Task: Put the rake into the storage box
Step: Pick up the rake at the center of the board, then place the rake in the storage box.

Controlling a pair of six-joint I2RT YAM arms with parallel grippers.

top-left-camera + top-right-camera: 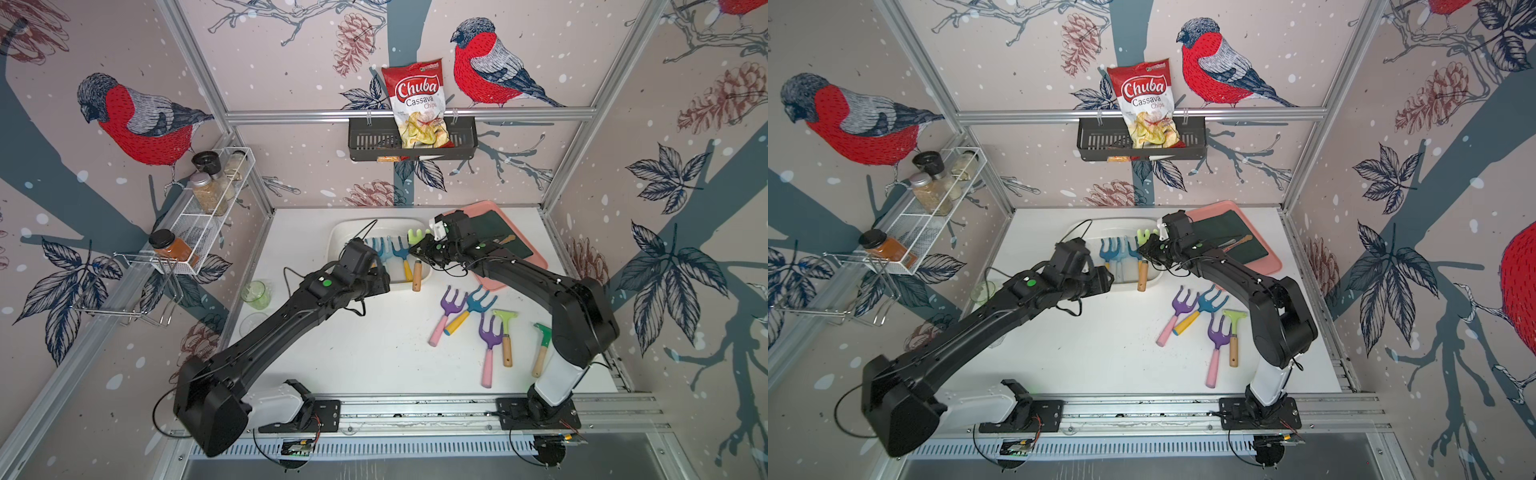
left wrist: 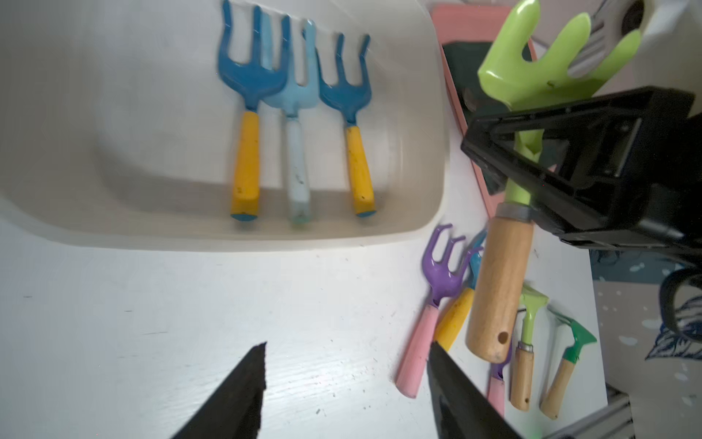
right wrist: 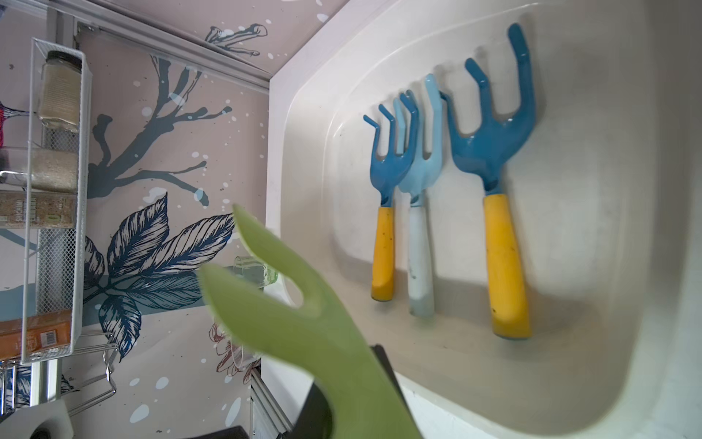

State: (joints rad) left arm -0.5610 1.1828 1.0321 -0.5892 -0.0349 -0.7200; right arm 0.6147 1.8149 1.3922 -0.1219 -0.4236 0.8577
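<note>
Right pincer (image 1: 420, 249) holds green rake (image 2: 497, 289) aloft beside storage box's (image 2: 114, 235) right rim.

Green rake (image 3: 304, 342) foreground; storage box (image 3: 569, 380) holds three rakes (image 3: 490, 152).

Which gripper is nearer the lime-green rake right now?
Right. The right gripper is shut on the neck of the lime-green rake; the left gripper stands open beside its wooden handle, not touching.
</note>
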